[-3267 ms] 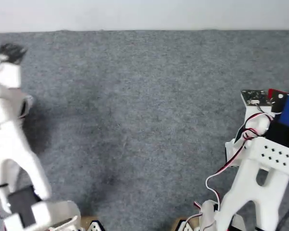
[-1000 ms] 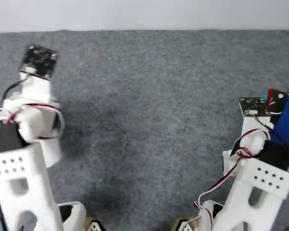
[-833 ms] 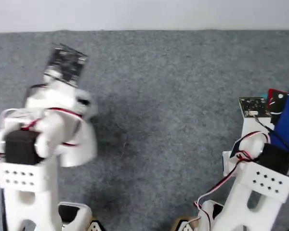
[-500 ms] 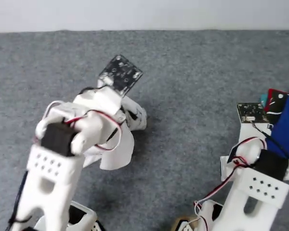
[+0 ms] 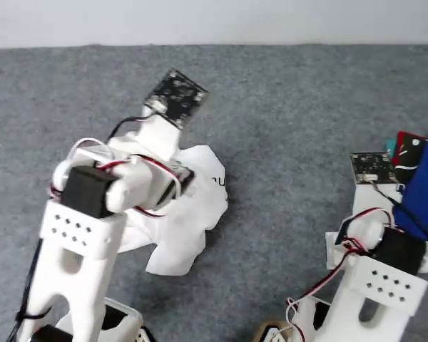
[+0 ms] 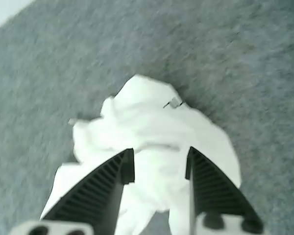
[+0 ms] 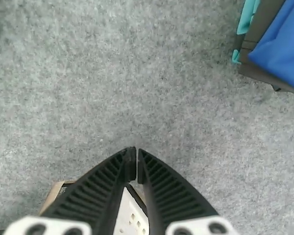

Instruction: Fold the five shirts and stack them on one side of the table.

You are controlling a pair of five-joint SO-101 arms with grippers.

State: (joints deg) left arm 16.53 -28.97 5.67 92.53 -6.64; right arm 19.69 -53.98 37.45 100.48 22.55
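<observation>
while the white shirt (image 5: 189, 214) lies crumpled on the grey table (image 5: 292, 107), left of centre in the overhead frame, the left end effector (image 6: 159, 152) hangs just above it. its jaws are well apart, with cloth showing between them but nothing clamped. the right end effector (image 7: 136, 151) sits pinched together and empty over bare table at lower right, near a blue shirt (image 5: 424, 185) at the right edge. spreading this 1 of 5 shirts flat looks like the step in hand. doing it well likely means pinching a single layer at a hem or shoulder, not the bunched middle, and drawing it outward while the other arm anchors.
</observation>
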